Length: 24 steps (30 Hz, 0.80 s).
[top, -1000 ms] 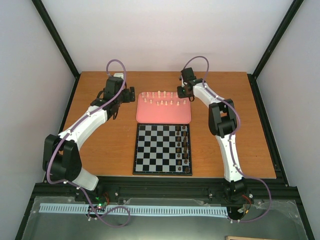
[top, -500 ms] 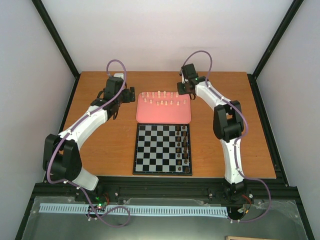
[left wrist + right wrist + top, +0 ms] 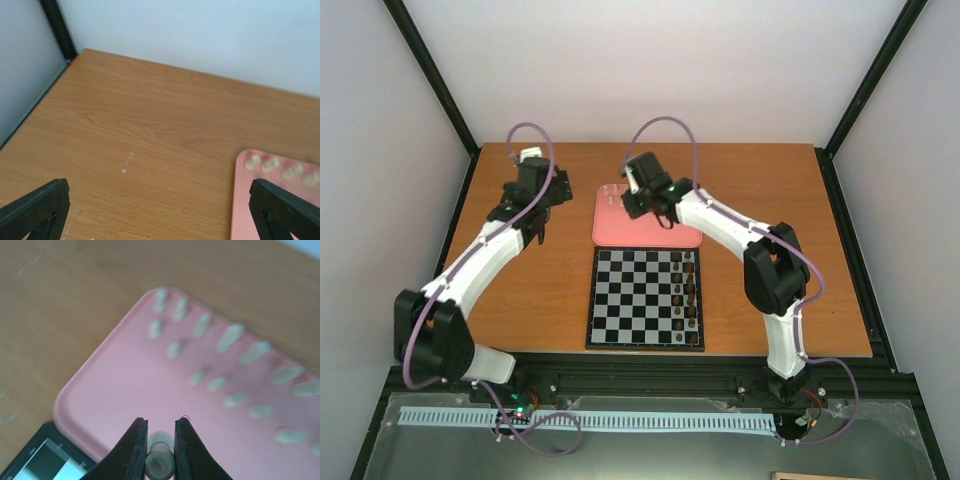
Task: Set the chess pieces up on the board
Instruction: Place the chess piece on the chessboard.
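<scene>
1. Top view: the small black-and-white checked chessboard [image 3: 630,300] lies on the brown wooden table [image 3: 520,290], its far edge just beside the pink rounded plastic tray [image 3: 660,233]. Dark brown chess pieces [image 3: 689,295] stand along the board's right side. The right gripper [image 3: 630,200] hangs over the tray's left part. The left gripper [image 3: 558,188] is over table left of the tray.
2. Left wrist view: the left gripper's black fingers [image 3: 35,210] stand wide apart, gripping nothing. Tiny cream chess pieces [image 3: 265,162] show blurred at the tray's corner.
3. Right wrist view: the right gripper's jaws are narrow, pinching one cream piece [image 3: 160,460] above the tray. The other cream pieces stand on the tray in rough rows. A corner of the chessboard shows at lower left.
</scene>
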Motion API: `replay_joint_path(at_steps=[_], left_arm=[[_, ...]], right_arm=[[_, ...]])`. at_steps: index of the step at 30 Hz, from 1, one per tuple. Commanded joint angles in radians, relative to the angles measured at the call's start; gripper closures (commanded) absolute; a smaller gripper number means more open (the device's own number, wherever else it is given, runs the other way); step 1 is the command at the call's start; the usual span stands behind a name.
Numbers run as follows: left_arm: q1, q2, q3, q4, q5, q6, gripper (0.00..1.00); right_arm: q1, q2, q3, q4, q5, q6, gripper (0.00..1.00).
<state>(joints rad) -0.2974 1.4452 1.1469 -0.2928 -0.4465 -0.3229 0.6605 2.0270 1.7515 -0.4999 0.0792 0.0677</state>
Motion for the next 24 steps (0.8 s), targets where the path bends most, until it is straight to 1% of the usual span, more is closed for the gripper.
replay_joint_path(at_steps=[1, 4, 6, 11, 16, 24], left_arm=[[0.068, -0.172, -0.066, 0.029, -0.081, -0.109, 0.0], [0.107, -0.258, -0.113, 0.045, -0.082, -0.139, 0.0], [0.113, -0.297, -0.135, 0.055, -0.083, -0.138, 0.0], [0.113, -0.328, -0.14, 0.052, -0.082, -0.13, 0.0], [0.113, -0.336, -0.144, 0.053, -0.072, -0.133, 0.0], [0.113, -0.333, -0.148, 0.061, -0.065, -0.132, 0.0]], right_arm=[[0.103, -0.051, -0.076, 0.021, 0.016, 0.01, 0.91], [0.171, -0.034, -0.083, 0.009, 0.033, 0.019, 0.91], [0.204, -0.018, -0.078, 0.003, 0.037, 0.025, 0.91], [0.265, 0.048, -0.029, -0.051, 0.058, 0.026, 0.91], [0.281, 0.081, -0.031, -0.068, 0.057, 0.039, 0.91], [0.281, 0.091, -0.083, -0.018, 0.045, 0.044, 0.9]])
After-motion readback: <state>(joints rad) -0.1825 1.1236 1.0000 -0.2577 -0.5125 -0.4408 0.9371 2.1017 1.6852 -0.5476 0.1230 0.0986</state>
